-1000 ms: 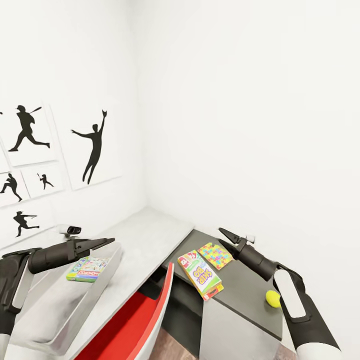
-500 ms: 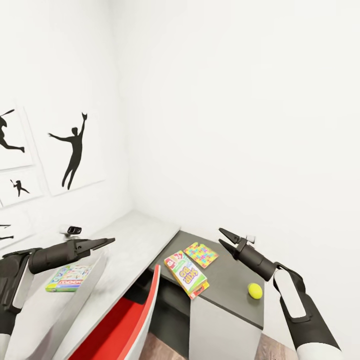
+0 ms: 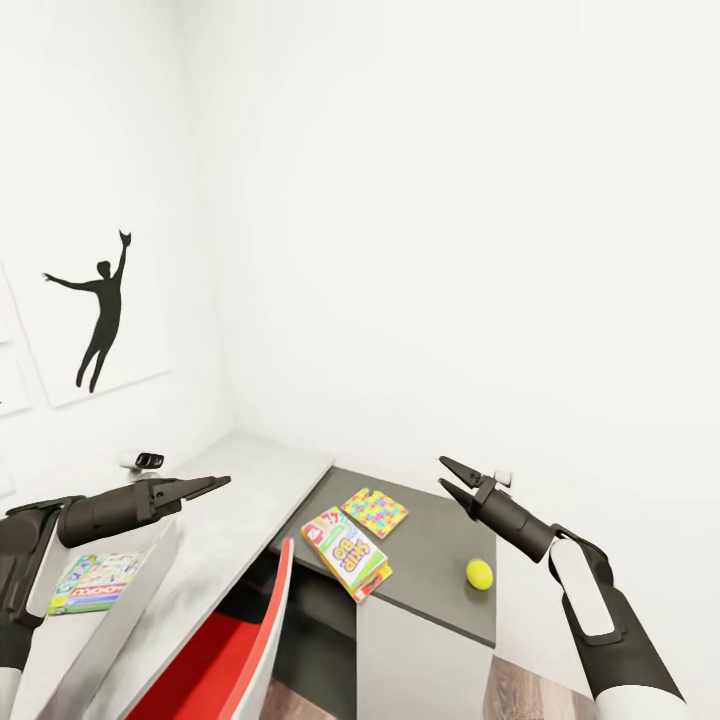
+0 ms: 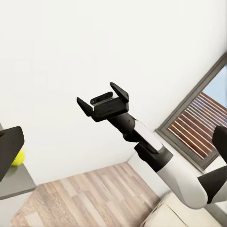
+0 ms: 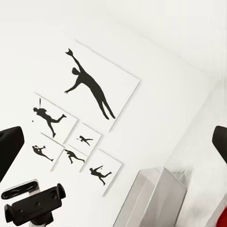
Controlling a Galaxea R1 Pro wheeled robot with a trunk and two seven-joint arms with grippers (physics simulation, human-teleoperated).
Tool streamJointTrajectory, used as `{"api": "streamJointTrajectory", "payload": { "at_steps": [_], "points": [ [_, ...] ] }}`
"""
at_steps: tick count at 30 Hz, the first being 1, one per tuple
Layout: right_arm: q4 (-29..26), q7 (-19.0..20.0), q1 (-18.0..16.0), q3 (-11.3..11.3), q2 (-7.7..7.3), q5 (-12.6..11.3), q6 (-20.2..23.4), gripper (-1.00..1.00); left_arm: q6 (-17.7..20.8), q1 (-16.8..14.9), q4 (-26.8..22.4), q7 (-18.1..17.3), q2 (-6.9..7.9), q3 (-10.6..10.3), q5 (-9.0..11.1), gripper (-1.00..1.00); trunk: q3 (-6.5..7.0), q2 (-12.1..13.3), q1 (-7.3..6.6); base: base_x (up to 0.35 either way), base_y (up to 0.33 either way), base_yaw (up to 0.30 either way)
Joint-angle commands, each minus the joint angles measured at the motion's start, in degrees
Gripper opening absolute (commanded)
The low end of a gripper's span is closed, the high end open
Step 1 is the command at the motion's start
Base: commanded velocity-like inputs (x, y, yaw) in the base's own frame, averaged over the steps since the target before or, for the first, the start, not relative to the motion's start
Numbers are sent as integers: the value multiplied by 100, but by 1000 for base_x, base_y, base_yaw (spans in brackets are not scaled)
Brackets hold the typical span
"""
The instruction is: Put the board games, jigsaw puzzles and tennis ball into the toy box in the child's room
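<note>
**Both arms raised, hands empty**

On the dark grey tabletop (image 3: 440, 590) lie the green-white-red SKIP-BO box (image 3: 345, 553), a multicolour jigsaw square (image 3: 374, 512) and the yellow-green ball (image 3: 479, 573). The left gripper (image 3: 205, 486) and right gripper (image 3: 447, 476) hover, fingers spread, holding nothing.

- We see the SKIP-BO board game (image 3: 345, 552) lying flat on the dark grey section of the table (image 3: 440, 580), at its front edge.
- Jigsaw puzzle (image 3: 374, 512) flat just behind it.
- Tennis ball (image 3: 479, 573) apart, further right.
- We note a multicolour board game (image 3: 92, 583) inside the toy box (image 3: 130, 610).
</note>
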Motion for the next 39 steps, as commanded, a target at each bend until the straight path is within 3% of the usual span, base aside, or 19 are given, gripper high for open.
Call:
{"api": "streamJointTrajectory", "payload": {
  "at_steps": [1, 16, 39],
  "points": [
    [4, 10, -3, -6, 1, -13, 32, 100, 60, 0, -1, -23, -2, 1, -3, 100, 4, -4, 2, 0, 0, -213],
    [4, 18, -2, -46, -1, -25, 32, 100, 59, 0, -1, -23, -16, -8, 2, 100, 107, -4, 2, -29, 0, -213],
    [5, 14, -2, -86, -1, -15, 32, 100, 59, 0, -1, -23, -18, -9, 2, 100, 264, -4, 2, -267, 0, -213]
  ]
}}
